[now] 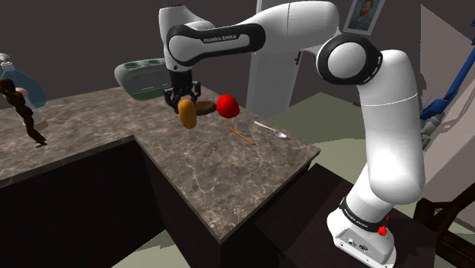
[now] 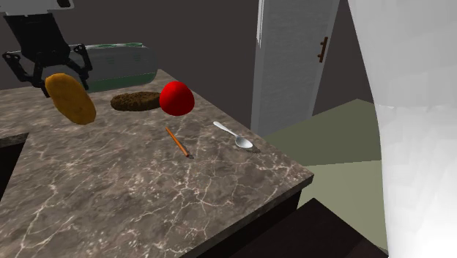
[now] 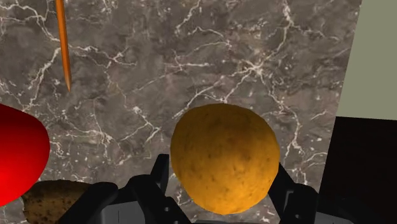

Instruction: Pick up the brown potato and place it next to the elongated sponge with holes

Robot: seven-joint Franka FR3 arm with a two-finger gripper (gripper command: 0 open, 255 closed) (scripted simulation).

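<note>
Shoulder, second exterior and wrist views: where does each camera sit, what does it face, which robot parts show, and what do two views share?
Shoulder view: beside the stand, looking down over the counter; whole arm and gripper.
Second exterior view: close over the counter, facing spoon and sponge; gripper, part of the arm.
Wrist view: on the hand, looking down at the counter; black fingers.
Shared: the potato clasped by the gripper.

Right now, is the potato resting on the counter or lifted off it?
Lifted off: the potato hangs above the counter, clasped on both sides by the tool.
</note>
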